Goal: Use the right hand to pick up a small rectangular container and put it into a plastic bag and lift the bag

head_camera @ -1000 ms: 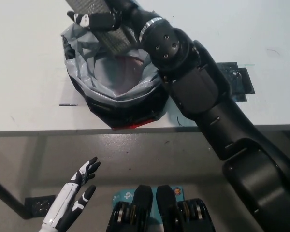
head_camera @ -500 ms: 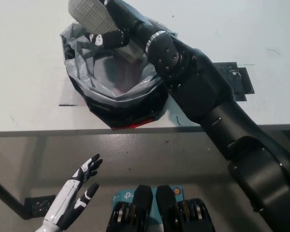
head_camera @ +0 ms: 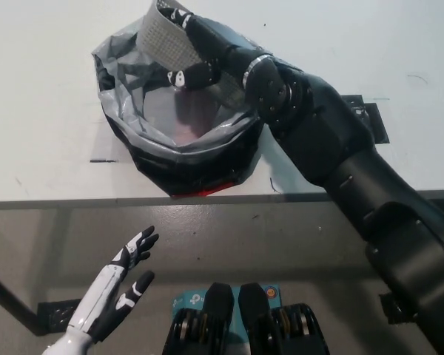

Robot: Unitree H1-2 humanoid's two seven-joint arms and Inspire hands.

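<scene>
A grey-lined black plastic bag stands open on the white table. My black right hand reaches over the bag's far rim and is shut on a small rectangular container with a grey mesh-patterned face. The container is tilted and hangs partly over the bag's mouth, at its upper right. My white left hand rests open below the table's front edge at lower left, away from the bag.
A dark flat plate lies on the table to the right of my right arm. A red edge shows under the bag's front. The table's front edge runs across the middle of the picture.
My right hand has carried the container rightward and lowered it toward the bag's mouth, tilting it more. The left hand has shifted slightly.
</scene>
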